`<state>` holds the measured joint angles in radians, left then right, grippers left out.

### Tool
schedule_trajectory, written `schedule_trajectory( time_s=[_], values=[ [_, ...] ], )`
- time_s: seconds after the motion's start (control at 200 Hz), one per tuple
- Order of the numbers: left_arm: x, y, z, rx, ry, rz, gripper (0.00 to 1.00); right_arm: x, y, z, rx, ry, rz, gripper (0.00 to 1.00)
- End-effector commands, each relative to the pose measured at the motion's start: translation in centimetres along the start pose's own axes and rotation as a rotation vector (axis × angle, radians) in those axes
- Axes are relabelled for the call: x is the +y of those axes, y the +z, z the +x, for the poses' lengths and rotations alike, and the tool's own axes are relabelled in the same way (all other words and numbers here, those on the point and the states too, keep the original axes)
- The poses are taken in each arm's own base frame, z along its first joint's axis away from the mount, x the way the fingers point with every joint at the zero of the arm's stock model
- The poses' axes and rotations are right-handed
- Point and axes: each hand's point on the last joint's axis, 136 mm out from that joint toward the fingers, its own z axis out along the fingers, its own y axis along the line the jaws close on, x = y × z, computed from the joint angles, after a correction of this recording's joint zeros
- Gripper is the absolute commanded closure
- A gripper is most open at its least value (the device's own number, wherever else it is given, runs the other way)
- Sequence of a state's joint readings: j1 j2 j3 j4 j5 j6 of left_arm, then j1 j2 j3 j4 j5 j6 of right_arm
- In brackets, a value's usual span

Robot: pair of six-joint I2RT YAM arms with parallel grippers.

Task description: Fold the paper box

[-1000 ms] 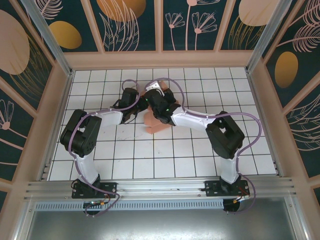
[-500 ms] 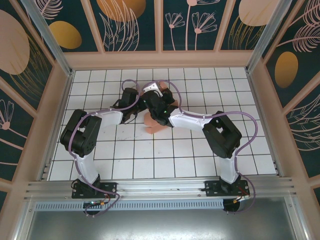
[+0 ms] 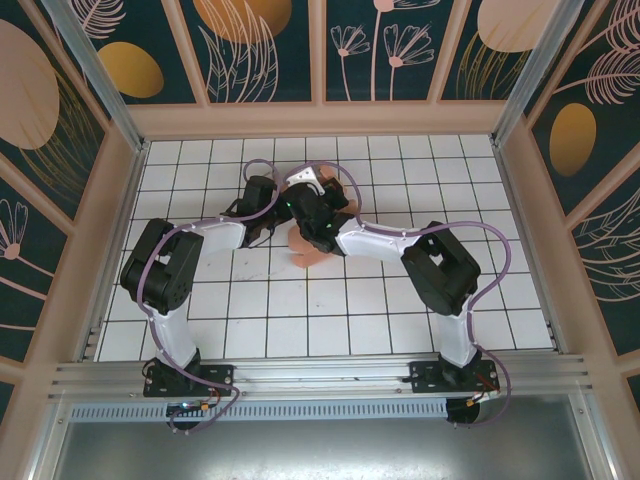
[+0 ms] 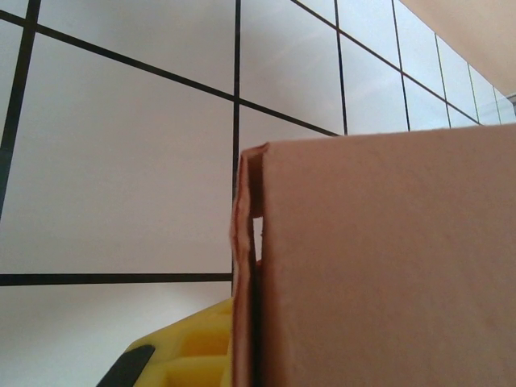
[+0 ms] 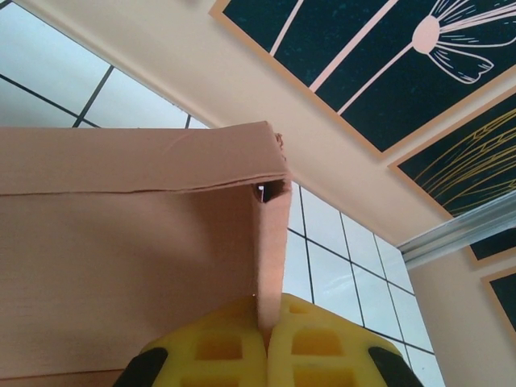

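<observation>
Mid-worktop (image 3: 300, 320), between both arms: paper box (image 3: 313, 252) part-formed, wall fold in hand.
Judgement: turn the wall along its crease, pinch firm, so thin card doesn't buckle. Wall edge sits clamped in the closed right pincer (image 5: 267, 345); left pincer (image 3: 275, 222) closed on a panel edge.

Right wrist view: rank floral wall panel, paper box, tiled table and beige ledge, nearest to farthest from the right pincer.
1. paper box, clamped in the right pincer
2. tiled table, right of the box
3. beige ledge, at the table's far edge
4. floral wall panel, above the ledge
</observation>
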<state>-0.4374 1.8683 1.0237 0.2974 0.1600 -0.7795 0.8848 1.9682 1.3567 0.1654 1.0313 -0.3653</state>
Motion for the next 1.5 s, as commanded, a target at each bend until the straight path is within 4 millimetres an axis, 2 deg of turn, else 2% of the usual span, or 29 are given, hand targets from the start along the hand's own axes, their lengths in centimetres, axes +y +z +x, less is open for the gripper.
schedule_trajectory(
  time_s=[0.0, 0.075, 0.175, 0.23, 0.31, 0.515, 0.626, 0.701, 0.781, 0.891, 0.941, 1.006, 1.041, 1.251, 1.341, 1.401, 1.496],
  values=[
    [-2.4, -0.3, -0.8, -0.008, 0.027, 0.082, 1.00, 0.8, -0.8, -0.4, -0.032, 0.045, -0.037, 0.78],
    [-2.3, -0.2, -0.8, -0.007, 0.026, 0.080, 1.00, 0.6, -1.6, -1.3, -0.074, 0.107, -0.096, 0.58],
    [-2.2, 0.0, -0.8, -0.004, 0.025, 0.076, 1.00, 0.2, -2.6, -2.0, -0.112, 0.161, -0.152, 0.46],
    [-2.2, 0.0, -0.8, -0.007, 0.026, 0.074, 1.00, 0.0, -3.2, -2.2, -0.132, 0.175, -0.191, 0.33],
    [-2.2, 0.0, -1.0, -0.008, 0.029, 0.069, 1.00, -0.4, -3.7, -2.3, -0.146, 0.188, -0.211, 0.28],
    [-1.9, -0.4, -1.9, -0.029, 0.060, 0.058, 1.00, -2.2, -5.7, -3.3, -0.208, 0.322, -0.322, 0.23],
    [-1.2, -0.8, -2.8, -0.041, 0.105, 0.033, 1.00, -3.5, -7.0, -4.1, -0.244, 0.477, -0.450, 0.23],
    [-0.5, -1.6, -3.9, -0.057, 0.156, -0.011, 1.00, -5.3, -7.5, -4.3, -0.264, 0.615, -0.532, 0.23],
    [0.0, -2.9, -5.2, -0.078, 0.231, -0.067, 1.00, -7.1, -6.8, -3.6, -0.248, 0.783, -0.617, 0.23],
    [0.2, -4.4, -6.0, -0.034, 0.361, -0.158, 1.00, -9.1, -4.8, -1.3, -0.200, 0.961, -0.685, 0.24],
    [0.3, -5.1, -6.3, -0.007, 0.411, -0.202, 1.00, -9.5, -3.9, -0.3, -0.177, 0.983, -0.678, 0.24],
    [0.8, -6.0, -6.5, 0.042, 0.462, -0.269, 1.00, -8.8, -3.9, 0.2, -0.149, 0.976, -0.698, 0.24],
    [1.1, -6.4, -6.2, 0.090, 0.484, -0.304, 1.00, -9.5, -3.0, 1.1, -0.132, 0.981, -0.675, 0.24],
    [4.5, -8.6, -4.6, 0.331, 0.543, -0.519, 1.00, -9.7, -2.1, 3.5, -0.088, 0.952, -0.656, 0.24],
    [5.2, -9.7, -3.6, 0.421, 0.571, -0.554, 1.00, -9.4, -2.0, 4.5, -0.072, 0.950, -0.695, 0.25],
    [6.0, -11.0, -1.9, 0.519, 0.587, -0.572, 1.00, -9.5, -1.8, 5.2, -0.064, 0.944, -0.692, 0.26],
    [7.4, -12.5, -0.2, 0.620, 0.604, -0.622, 1.00, -9.4, -1.5, 6.1, -0.045, 0.914, -0.671, 0.27]
  ],
)
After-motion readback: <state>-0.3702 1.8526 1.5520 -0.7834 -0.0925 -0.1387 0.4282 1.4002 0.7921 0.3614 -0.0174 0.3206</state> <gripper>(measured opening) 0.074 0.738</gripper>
